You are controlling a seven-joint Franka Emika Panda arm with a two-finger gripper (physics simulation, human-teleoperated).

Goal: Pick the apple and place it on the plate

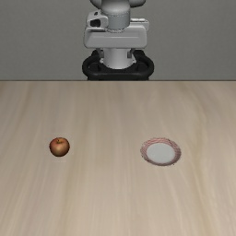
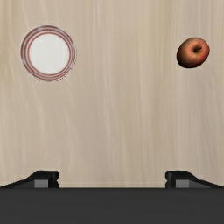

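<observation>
A small red-brown apple [image 1: 59, 146] rests on the wooden table toward the exterior view's left. A white plate with a pink patterned rim [image 1: 161, 152] lies flat toward the exterior view's right, about level with the apple. In the wrist view the apple [image 2: 193, 52] and the plate [image 2: 48, 52] lie far apart on the table, both well ahead of my fingertips [image 2: 42, 178]. My gripper [image 2: 112, 179] is open, its fingers spread wide with nothing between them, and it hangs high above the table.
The robot's base and arm [image 1: 117, 41] stand at the far edge of the light wood table [image 1: 118, 194]. A grey wall rises behind the base.
</observation>
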